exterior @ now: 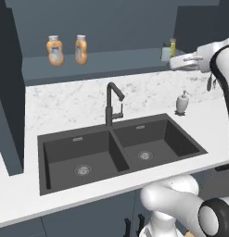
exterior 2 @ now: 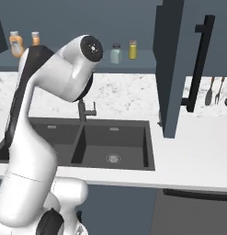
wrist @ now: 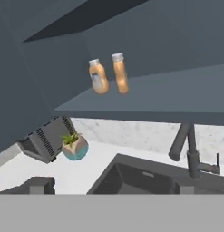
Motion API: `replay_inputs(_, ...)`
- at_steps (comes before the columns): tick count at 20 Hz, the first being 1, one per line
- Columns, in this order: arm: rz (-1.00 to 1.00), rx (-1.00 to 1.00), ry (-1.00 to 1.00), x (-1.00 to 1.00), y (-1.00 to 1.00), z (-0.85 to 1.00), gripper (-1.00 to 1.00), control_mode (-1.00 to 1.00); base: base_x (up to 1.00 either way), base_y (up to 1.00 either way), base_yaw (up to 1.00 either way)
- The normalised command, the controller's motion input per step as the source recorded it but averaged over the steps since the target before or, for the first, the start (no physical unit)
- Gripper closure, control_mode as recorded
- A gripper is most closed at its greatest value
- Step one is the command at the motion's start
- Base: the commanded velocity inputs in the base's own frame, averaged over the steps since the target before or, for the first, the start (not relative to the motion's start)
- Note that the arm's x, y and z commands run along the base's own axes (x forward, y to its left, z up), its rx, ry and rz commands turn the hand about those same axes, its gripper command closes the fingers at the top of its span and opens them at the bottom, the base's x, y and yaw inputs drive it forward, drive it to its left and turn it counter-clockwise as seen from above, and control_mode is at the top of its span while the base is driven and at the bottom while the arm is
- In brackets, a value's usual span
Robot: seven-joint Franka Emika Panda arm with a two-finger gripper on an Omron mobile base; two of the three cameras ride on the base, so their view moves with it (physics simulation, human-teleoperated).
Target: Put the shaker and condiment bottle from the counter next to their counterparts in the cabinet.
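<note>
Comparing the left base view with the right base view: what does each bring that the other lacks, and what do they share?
Left base view: a white pump soap dispenser and the open gripper by the shelf. Right base view: the open slate-blue cabinet door with its black bar handle, plus hanging metal utensils. Shared: two orange squeeze bottles, the pale blue-grey shaker beside the yellow-green shaker, the black faucet and double sink.

On the cabinet shelf [exterior: 111, 62], two orange bottles [exterior: 55, 51] stand side by side at ten o'clock in the left base view, with bare shelf between them and the shakers [exterior 2: 116, 53] at two o'clock. The open door [exterior 2: 172, 69] hangs at three o'clock in the right base view, walling off that side. Below, the faucet [exterior: 112, 104] rises at centre behind the sink [exterior: 120, 152]; a soap dispenser [exterior: 182, 102] stands at three o'clock.
</note>
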Motion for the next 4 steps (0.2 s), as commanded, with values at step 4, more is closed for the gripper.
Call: replay_inputs(4, 0.19, 0.00, 0.00, -1.00, 0.11, -0.27, -1.00, -1.00, 0.00, 0.00, 0.00)
